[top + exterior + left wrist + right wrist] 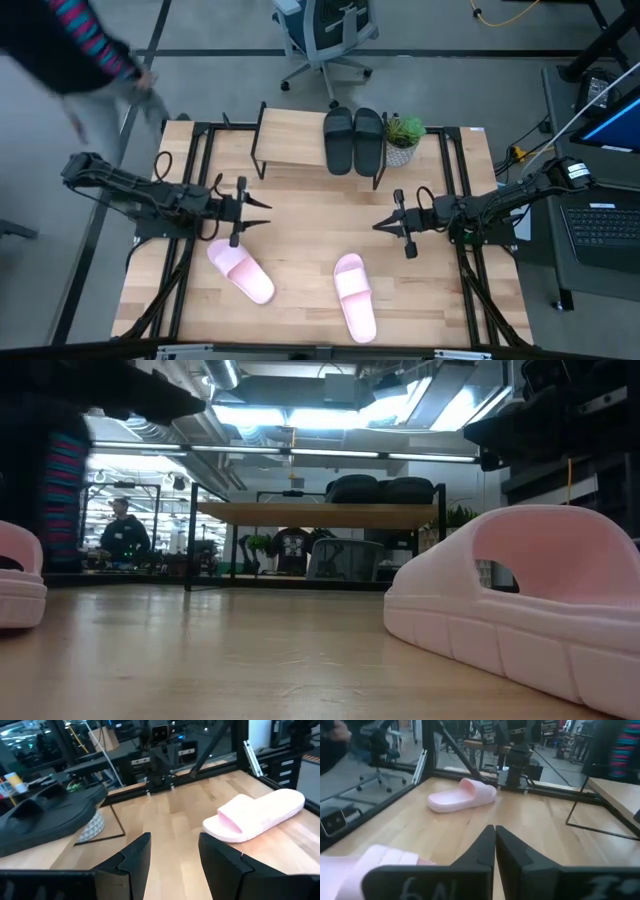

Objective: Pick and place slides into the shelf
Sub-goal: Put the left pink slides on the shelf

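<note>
The left gripper [262,205] was spread, the right gripper [381,226] pressed together, empty. Two light pink strapped slides [240,271] [354,296] lay on the table; the matte black pair [353,139] sat on the wooden shelf [290,140], partly hidden in the left wrist view.

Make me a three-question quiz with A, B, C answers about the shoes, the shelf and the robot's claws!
1. Where is the black pair?
A. on the shelf
B. on the floor
C. in a gripper

2. How many pink slides lie on the table?
A. one
B. two
C. four

3. How are the grippers?
A. both open
B. both shut
C. left open, right shut

Answers:
1 A, the black slides sit side by side on the shelf's plank, by the small plant.
2 B, one pink slide lies near the left gripper and another pink slide lies nearer the right gripper.
3 C, the left fingers stand apart and the right fingers are pressed together, empty.
</note>
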`<act>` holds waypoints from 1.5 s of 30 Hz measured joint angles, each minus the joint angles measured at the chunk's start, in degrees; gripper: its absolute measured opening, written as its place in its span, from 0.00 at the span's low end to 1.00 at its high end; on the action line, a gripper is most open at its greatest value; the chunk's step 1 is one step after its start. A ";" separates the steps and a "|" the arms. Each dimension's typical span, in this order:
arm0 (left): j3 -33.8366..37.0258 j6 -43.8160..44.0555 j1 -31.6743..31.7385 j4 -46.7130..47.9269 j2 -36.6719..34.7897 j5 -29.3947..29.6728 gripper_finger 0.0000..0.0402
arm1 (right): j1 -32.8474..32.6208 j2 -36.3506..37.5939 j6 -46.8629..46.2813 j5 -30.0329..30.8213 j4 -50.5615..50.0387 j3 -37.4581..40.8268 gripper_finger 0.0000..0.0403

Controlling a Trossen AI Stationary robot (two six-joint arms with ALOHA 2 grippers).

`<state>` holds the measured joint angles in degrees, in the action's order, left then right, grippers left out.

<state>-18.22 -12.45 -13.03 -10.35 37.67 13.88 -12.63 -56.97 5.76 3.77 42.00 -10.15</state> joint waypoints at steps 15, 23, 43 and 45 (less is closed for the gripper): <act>9.43 0.22 3.28 1.76 -18.40 -5.71 0.40 | -7.96 -0.02 3.69 -1.99 -8.23 -9.53 0.04; 12.97 1.73 3.27 1.62 -23.52 -5.95 0.40 | -8.63 -0.30 -0.67 2.29 -32.20 -23.35 0.04; 13.16 7.81 3.27 1.67 -23.93 -9.54 0.40 | -27.32 -24.27 -15.69 22.15 -52.02 -47.46 0.02; 13.16 7.80 3.27 1.68 -23.93 -9.54 0.40 | -27.98 -26.54 -15.78 23.34 -53.22 -49.35 0.02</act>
<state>-5.06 -4.64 -9.76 -8.67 13.74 4.34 -40.62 -83.51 -10.02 27.11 -11.22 -59.50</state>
